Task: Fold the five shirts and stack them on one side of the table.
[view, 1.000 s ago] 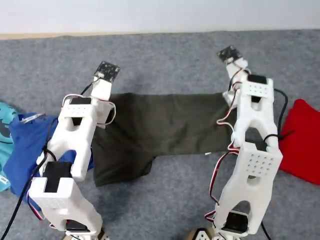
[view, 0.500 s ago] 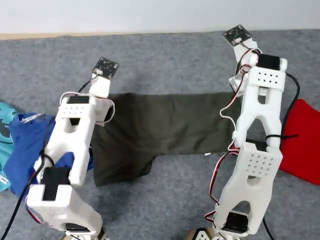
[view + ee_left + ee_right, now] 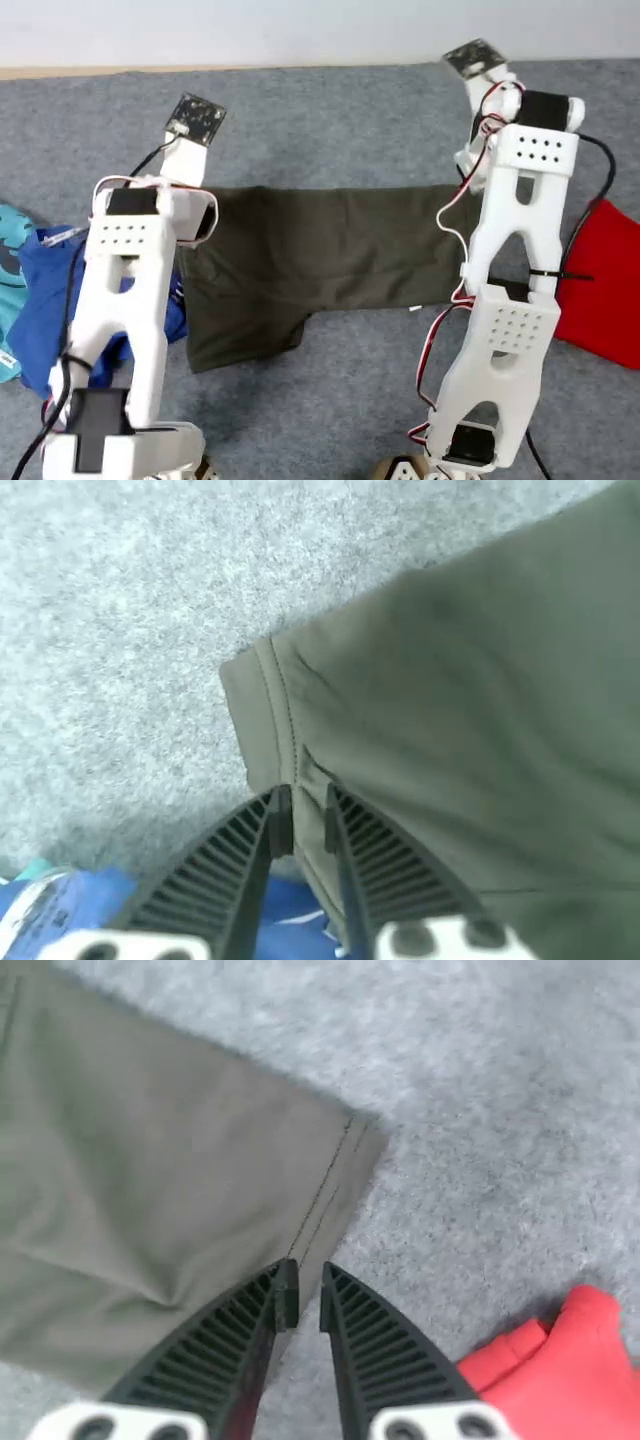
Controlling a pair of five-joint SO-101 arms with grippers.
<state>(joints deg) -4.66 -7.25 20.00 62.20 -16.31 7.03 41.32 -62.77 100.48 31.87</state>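
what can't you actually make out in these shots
High view, olive shirt: both short ends are covered by the left arm and the right arm.
High view, blue shirt: its outline is partly behind the left arm.
High view, teal cloth: cut off by the left edge.
High view, red shirt: cut off by the right edge, partly behind the right arm.

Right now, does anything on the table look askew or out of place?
The green shirt lies as a long band, but a flap juts out at its near left corner, so the fold is uneven. The blue shirt beside it is bunched up.
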